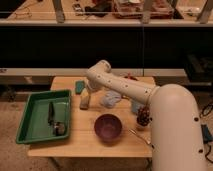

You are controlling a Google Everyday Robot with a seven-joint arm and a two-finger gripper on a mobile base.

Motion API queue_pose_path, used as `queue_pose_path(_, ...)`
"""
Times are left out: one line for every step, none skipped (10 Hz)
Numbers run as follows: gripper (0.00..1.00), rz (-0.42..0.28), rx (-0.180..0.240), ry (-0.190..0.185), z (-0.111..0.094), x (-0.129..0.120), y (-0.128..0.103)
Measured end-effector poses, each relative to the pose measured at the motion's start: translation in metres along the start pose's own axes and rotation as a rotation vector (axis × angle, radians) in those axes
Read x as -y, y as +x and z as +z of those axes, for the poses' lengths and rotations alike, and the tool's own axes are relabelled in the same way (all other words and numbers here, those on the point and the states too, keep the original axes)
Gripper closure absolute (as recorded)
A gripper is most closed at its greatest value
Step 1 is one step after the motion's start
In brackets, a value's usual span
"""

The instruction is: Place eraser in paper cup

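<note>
Reaching arm: the white arm [125, 87] rises from the bulky base at the tabletop's right edge, runs up and left across the back half of the table, bends at an elbow near the back edge, then drops toward the surface.
Gripper: the gripper [86, 97] points down, left of the tabletop's centre, right over the eraser.
Grip: cannot tell whether it is spread, closed, or clamping anything.
Eraser: the grey eraser [84, 105] lies lengthwise just right of the tray, directly beneath the gripper; contact between them cannot be made out.
Green block: a dark green block [80, 86] sits near the back edge, just behind the eraser.
Tray: a green tray [25, 120] fills the left end and overhangs the left edge, holding a dark utensil [50, 112] and a small round object [60, 129].
Bowl: a purple bowl [108, 126] stands near the front edge, right of centre.
Other items: a pale blue crumpled thing [111, 98] lies under the forearm; a dark reddish-brown lump [144, 117] sits by the right edge.
Surface: a light wooden table [85, 142].
Room: dark shelving and a metal rail behind, a cluttered bench above, speckled floor below.
</note>
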Motion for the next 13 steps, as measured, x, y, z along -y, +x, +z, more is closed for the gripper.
queue_pose_path(0.20,0.000,0.003,-0.001,0.003,0.004,0.001)
queue_pose_path(0.20,0.006,0.011,-0.001,0.008,0.007,0.002)
queue_pose_path(0.20,0.016,0.022,0.003,0.014,0.010,0.004)
queue_pose_path(0.20,0.032,0.035,0.009,0.020,0.011,0.002)
queue_pose_path(0.20,0.046,0.044,0.015,0.025,0.013,0.001)
queue_pose_path(0.20,0.063,0.051,0.021,0.030,0.016,0.002)
queue_pose_path(0.20,0.078,0.056,0.026,0.036,0.018,0.002)
queue_pose_path(0.20,0.085,0.057,0.026,0.039,0.019,0.001)
queue_pose_path(0.20,0.090,0.058,0.020,0.043,0.018,0.000)
queue_pose_path(0.20,0.094,0.059,0.012,0.049,0.017,-0.002)
queue_pose_path(0.20,0.096,0.059,0.011,0.052,0.017,-0.002)
queue_pose_path(0.20,0.096,0.062,0.010,0.055,0.018,-0.002)
queue_pose_path(0.20,0.096,0.067,0.011,0.059,0.019,-0.003)
